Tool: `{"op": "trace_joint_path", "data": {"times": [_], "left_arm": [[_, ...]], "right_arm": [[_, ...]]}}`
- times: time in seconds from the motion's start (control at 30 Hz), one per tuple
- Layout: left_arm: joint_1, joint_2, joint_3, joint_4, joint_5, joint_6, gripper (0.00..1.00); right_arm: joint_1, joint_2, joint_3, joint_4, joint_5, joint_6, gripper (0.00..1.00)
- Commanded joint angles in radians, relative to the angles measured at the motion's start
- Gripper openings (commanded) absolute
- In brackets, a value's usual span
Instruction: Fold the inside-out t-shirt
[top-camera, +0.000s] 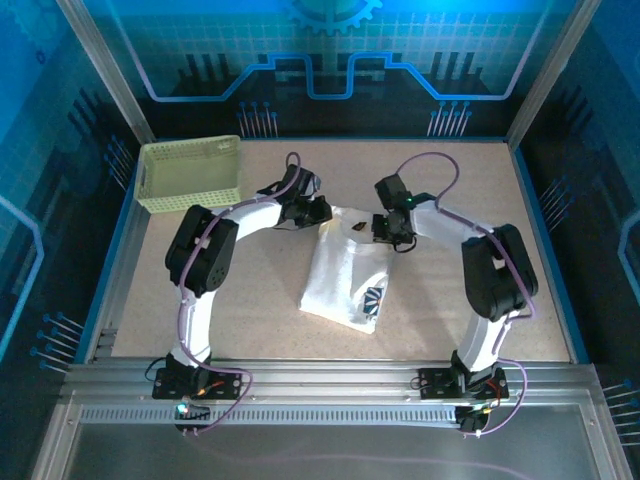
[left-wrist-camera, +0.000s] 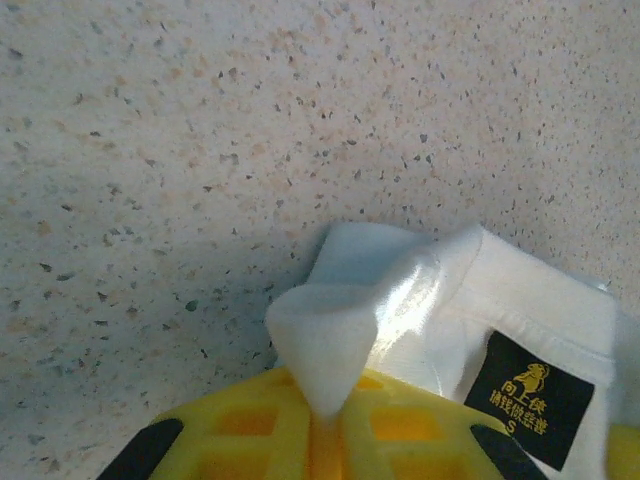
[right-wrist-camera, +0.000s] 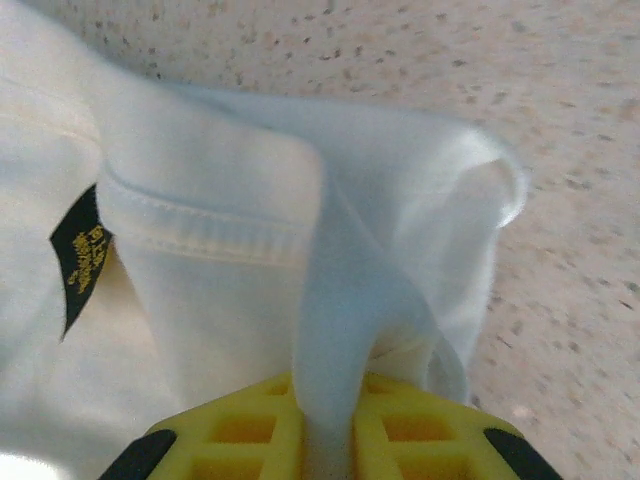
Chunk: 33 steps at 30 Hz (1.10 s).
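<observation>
Top external view: the t-shirt (top-camera: 345, 275) lies in the middle of the worktop (top-camera: 250, 320), its long way running from far edge to near edge. The left fingers (left-wrist-camera: 230, 425) and right fingers (right-wrist-camera: 235, 430) each pinch one far corner.

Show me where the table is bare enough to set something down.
Bare: table between right arm and right rail; far edge right of the basket. Crowded: centre, where left gripper and right gripper pinch the t-shirt.

Robotics lab test cell, my left arm (top-camera: 200, 250) and right arm (top-camera: 497, 270) bolted to slotted aluminium rail (top-camera: 330, 385), aluminium-profile frame (top-camera: 108, 72), blue circuit-print panels (top-camera: 450, 40), speckled tabletop (top-camera: 260, 290).
</observation>
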Motion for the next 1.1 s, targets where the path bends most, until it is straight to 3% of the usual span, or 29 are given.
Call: {"op": "trace_joint_path", "data": {"times": [0.0,0.2,0.33,0.47,0.73,0.9,1.07], "left_arm": [[-0.002,0.003,0.037,-0.04,0.018,0.045,0.11],[0.001,0.005,0.062,-0.058,0.013,0.057,0.11],[0.003,0.001,0.065,-0.065,0.009,0.055,0.27],[0.01,-0.003,0.066,-0.09,-0.003,0.055,0.46],[0.013,0.062,0.08,-0.091,0.038,0.023,0.55],[0.011,0.12,0.115,-0.085,0.072,-0.001,0.55],[0.007,0.161,0.127,-0.025,0.141,-0.032,0.47]], "right_arm": [[-0.056,-0.054,0.005,0.034,0.05,0.019,0.16],[-0.12,0.012,0.094,-0.022,0.029,-0.024,0.17],[-0.142,0.048,0.106,-0.023,-0.033,-0.036,0.53],[-0.177,0.037,0.064,0.036,-0.128,-0.057,0.64],[-0.221,0.116,0.054,0.084,-0.259,-0.061,0.67],[-0.205,0.191,0.077,0.095,-0.276,-0.049,0.68],[-0.167,0.243,0.116,0.103,-0.29,-0.048,0.66]]}}
